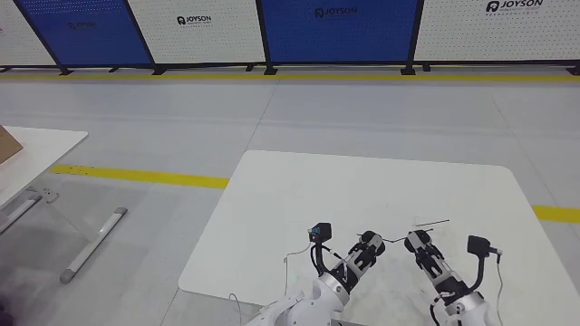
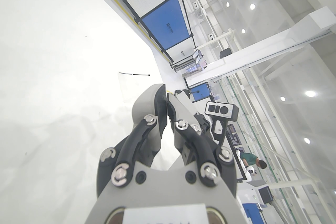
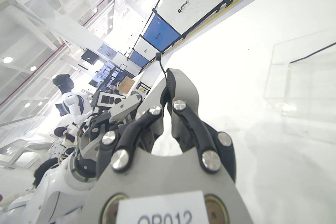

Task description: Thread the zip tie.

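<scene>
My right gripper (image 3: 168, 75) is shut on a thin black zip tie (image 3: 160, 63), whose head end sticks out past the fingertips. In the top view that gripper (image 1: 415, 237) hovers well above the near part of the white table (image 1: 362, 190). The tie (image 1: 395, 235) runs as a thin line toward my left gripper (image 1: 373, 241), close beside it. My left gripper (image 2: 165, 93) is shut. Whether anything is pinched between its pads is hidden. A second black zip tie (image 2: 134, 74) lies just beyond both grippers.
A clear plastic box (image 3: 302, 83) stands on the table past the right gripper, and the second zip tie (image 3: 309, 54) rests across it. The table's near edge runs just behind the grippers. Another white table (image 1: 36, 145) stands off to the left.
</scene>
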Motion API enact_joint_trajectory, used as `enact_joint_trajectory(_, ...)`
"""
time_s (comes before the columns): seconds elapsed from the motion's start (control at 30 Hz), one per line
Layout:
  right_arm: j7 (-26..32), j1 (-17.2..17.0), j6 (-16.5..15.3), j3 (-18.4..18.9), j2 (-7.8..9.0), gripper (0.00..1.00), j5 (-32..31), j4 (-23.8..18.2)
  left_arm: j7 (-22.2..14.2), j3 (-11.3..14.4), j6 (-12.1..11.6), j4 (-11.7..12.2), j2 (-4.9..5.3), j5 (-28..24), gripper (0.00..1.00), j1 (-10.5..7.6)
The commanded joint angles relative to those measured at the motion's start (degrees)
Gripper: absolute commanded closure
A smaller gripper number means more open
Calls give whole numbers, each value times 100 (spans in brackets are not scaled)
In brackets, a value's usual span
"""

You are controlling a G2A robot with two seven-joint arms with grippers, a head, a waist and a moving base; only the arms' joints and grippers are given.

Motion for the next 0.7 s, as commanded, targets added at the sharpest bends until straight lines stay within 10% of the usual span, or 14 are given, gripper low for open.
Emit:
enact_joint_trajectory(0.0, -6, 3, -7, -5, 0, 100, 13, 3, 0, 0, 0, 0, 0, 0, 100, 0)
enact_joint_trajectory(0.67, 73, 7, -132, 2, 19, 100, 179, -35, -157, -66, -137, -28, -16, -380, 100, 34)
